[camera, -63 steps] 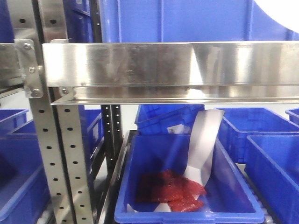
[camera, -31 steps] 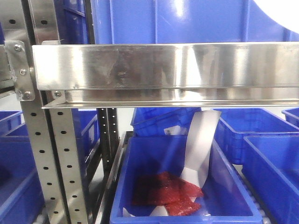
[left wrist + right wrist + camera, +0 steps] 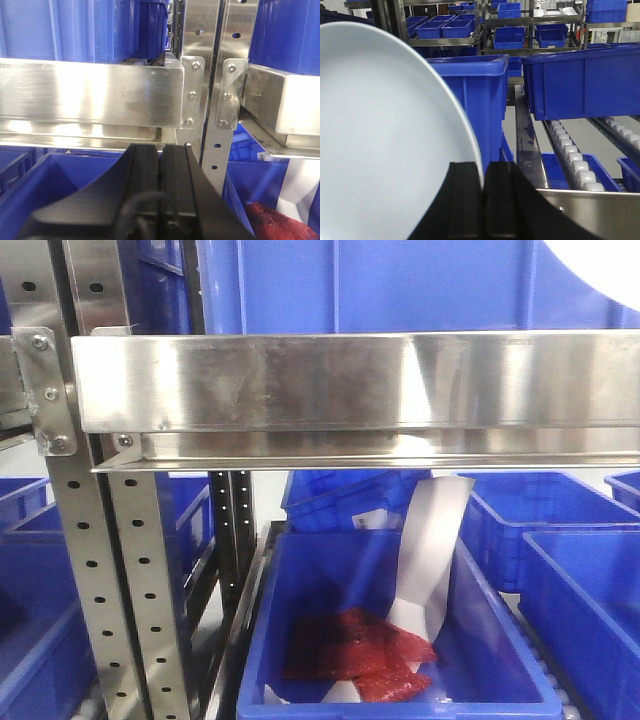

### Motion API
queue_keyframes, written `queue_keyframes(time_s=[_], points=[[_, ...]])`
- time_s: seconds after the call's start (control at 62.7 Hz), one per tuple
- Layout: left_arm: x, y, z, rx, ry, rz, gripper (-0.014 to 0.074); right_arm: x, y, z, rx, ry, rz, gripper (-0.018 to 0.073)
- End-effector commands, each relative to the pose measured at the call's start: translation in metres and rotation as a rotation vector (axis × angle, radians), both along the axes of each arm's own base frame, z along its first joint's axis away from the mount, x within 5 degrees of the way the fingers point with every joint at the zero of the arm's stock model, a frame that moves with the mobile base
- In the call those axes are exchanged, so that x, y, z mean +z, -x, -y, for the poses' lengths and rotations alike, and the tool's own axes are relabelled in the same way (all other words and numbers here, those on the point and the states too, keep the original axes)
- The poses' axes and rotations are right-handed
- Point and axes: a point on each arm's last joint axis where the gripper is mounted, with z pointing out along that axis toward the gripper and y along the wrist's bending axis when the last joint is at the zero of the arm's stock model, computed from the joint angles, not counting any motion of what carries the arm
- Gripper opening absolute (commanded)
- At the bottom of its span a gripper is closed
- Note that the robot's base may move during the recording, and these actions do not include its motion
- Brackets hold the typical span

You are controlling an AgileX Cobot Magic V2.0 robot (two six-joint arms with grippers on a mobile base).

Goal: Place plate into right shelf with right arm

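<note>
**A:** Where is the plate (image 3: 385, 145) now?

**B:** Pinched by its rim in the right gripper (image 3: 484, 175), fingers closed on the edge, the plate standing nearly on edge and filling the left of the wrist view. It is level with the roller lane of the right shelf (image 3: 360, 380); from the front only a white sliver shows at the upper right corner.

**A:** What could go wrong?

**B:** I judge the grip the weak point: a smooth, glossy glaze held by a thin rim could pivot or slip if the arm jolts. The wide steel front rail (image 3: 590, 212) sits just below the gripper, so a low approach could knock the plate's bottom edge against it.

**A:** And the landing place?

**B:** Rows of small pale rollers (image 3: 575, 160) between tall blue plastic bins (image 3: 470, 100). A round, hard plate set on rollers may creep or tip, and the gap between bins looks narrow.

**A:** The other arm?

**B:** The left gripper (image 3: 161, 165) has its black fingers pressed together, holding nothing, just under the brushed steel rail beside a perforated upright (image 3: 222, 75).
</note>
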Motion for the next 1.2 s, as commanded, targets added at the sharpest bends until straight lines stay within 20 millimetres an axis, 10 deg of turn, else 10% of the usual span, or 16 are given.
queue_keyframes(time_s=[0.0,0.255,0.638,1.181], points=[[0.005,0.001,-0.001,0.009,0.018,0.089,-0.0128,0.031,0.003,0.002,-0.023,-0.031,0.204,0.0048],[0.005,0.001,-0.001,0.009,0.018,0.089,-0.0128,0.095,-0.015,0.002,-0.03,-0.064,0.343,0.0048],[0.005,0.001,-0.001,0.009,0.018,0.089,-0.0128,0.172,-0.106,-0.022,0.054,-0.076,0.328,0.0048],[0.005,0.001,-0.001,0.009,0.018,0.089,-0.0128,0.155,-0.243,-0.071,0.121,-0.063,0.202,0.0048]])
